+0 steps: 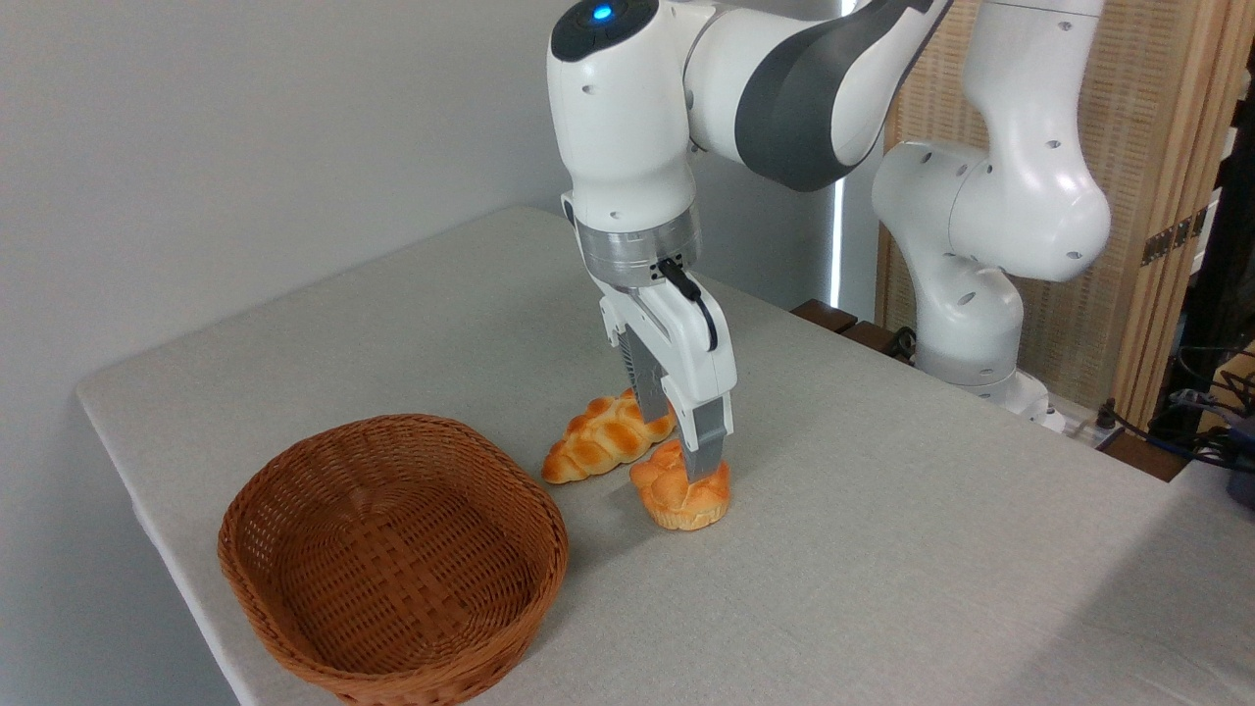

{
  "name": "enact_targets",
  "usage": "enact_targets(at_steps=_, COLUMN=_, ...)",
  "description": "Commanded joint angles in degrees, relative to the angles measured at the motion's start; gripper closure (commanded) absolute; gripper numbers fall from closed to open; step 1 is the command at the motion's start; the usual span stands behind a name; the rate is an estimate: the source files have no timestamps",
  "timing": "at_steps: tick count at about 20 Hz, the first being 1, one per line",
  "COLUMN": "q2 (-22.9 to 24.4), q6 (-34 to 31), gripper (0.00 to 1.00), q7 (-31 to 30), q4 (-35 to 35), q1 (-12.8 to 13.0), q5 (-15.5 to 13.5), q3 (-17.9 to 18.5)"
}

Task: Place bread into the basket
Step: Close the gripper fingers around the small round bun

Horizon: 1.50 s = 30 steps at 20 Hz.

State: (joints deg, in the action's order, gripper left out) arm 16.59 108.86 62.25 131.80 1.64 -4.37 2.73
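Straddling the small round orange-golden bun [679, 495] at frame centre, the white two-finger gripper [678, 446] stands open; closing off-centre could nudge the braided loaf [600, 439] or lose the bun before the reddish-brown wicker basket [392, 559].

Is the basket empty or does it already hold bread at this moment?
Empty. The basket shows only bare woven bottom; the bun and the braided loaf both sit on the table beside it.

Glossy white arm [627, 127] with a dark grey elbow band, tiny dark screw dots, a blue light on top, a silver wrist ring, a black looped cable, and a white gripper [681, 441] with grey ribbed fingers [704, 436]
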Motion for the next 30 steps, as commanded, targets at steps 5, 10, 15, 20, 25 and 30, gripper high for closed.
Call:
enact_targets(at_steps=5, q2=0.2, q6=3.1, gripper=0.00, q7=1.2, q4=3.1, q1=0.2, q5=0.3, q3=0.4)
enact_targets(at_steps=10, q2=0.2, q6=4.7, gripper=0.00, q7=1.5, q4=4.5, q1=0.3, q5=0.4, q3=0.4)
enact_targets(at_steps=15, q2=-0.2, q6=5.7, gripper=0.00, q7=2.0, q4=5.0, q1=0.3, q5=0.4, q3=0.4)
enact_targets(at_steps=20, q2=-0.6, q6=5.5, gripper=0.00, q7=3.0, q4=4.9, q1=0.2, q5=1.1, q3=0.4)
enact_targets(at_steps=25, q2=-0.6, q6=4.9, gripper=0.00, q7=4.6, q4=4.9, q1=0.1, q5=3.7, q3=0.4)
enact_targets(at_steps=30, q2=-0.6, q6=4.9, gripper=0.00, q7=4.7, q4=4.9, q1=-0.1, q5=3.6, q3=0.4)
